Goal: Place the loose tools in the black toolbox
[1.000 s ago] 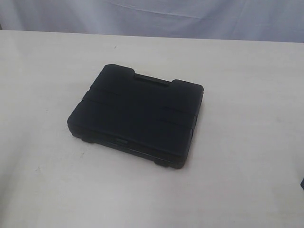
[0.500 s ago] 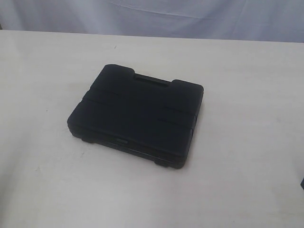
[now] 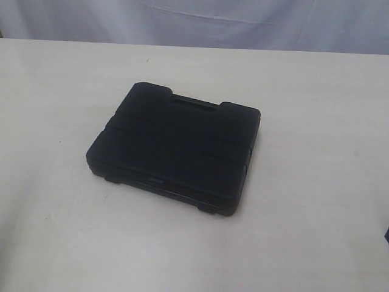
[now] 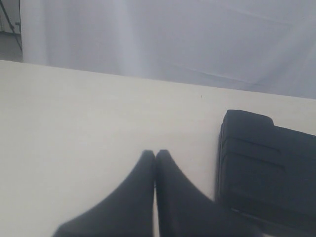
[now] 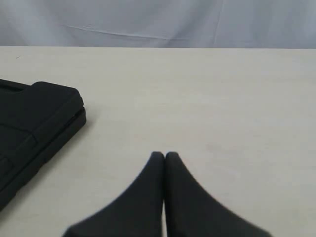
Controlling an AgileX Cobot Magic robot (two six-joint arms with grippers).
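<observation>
Where the exterior camera takes in the table (image 3: 316,121), the black toolbox (image 3: 173,149) lies flat near its middle, both halves folded together, lid shut. Handle slot (image 3: 194,102) is on the far edge. The case sits turned at an angle to the table's edges. Pale cloth (image 3: 243,24) hangs behind the table.

On the left gripper (image 4: 155,153) the fingers are pressed together tip to tip, with nothing between them. It is over plain tabletop, with the toolbox near to one side, not touching.

On the right gripper (image 5: 164,154) the fingers are likewise closed, tips meeting, holding nothing. It is over plain tabletop, with a corner of the toolbox off to its other side, apart from it.
</observation>
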